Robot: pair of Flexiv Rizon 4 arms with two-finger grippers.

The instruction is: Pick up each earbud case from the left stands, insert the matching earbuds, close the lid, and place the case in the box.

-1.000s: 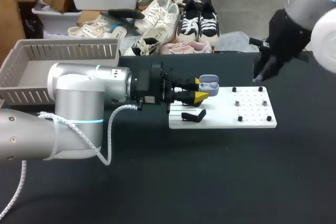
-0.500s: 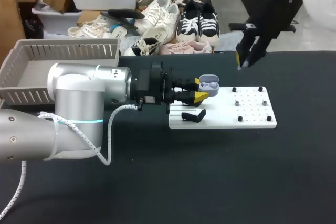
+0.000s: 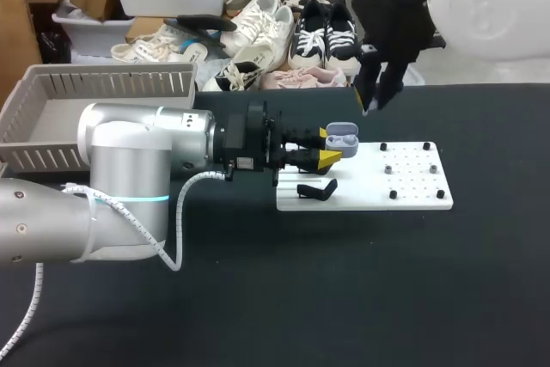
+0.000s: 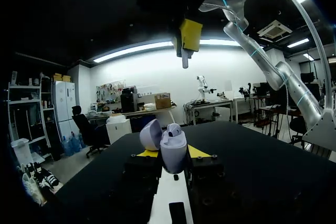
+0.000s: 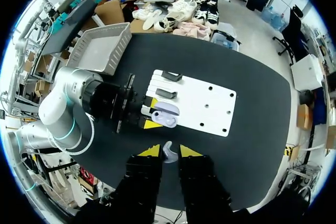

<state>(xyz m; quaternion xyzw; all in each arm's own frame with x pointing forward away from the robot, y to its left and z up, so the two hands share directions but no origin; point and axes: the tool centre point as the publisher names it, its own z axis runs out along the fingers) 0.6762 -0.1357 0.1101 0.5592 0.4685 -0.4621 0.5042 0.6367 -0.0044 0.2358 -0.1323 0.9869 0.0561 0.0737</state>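
Right claw [image 5: 169,150], closed on an earbud [image 5: 168,156], hangs at 1 o'clock from the case [image 3: 342,135]. Left claw [image 4: 173,152] clamps the open case at the board's [image 3: 412,195] 9 o'clock end. You should lower the earbud straight into its socket, keeping the case level.

Black table [image 3: 361,298] — white board [image 3: 365,198] flat on it, black knobs [image 3: 394,195] on board's right half.

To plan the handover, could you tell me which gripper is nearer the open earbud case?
Left. The left gripper is shut on the earbud case; the right gripper hangs well above it, holding an earbud.
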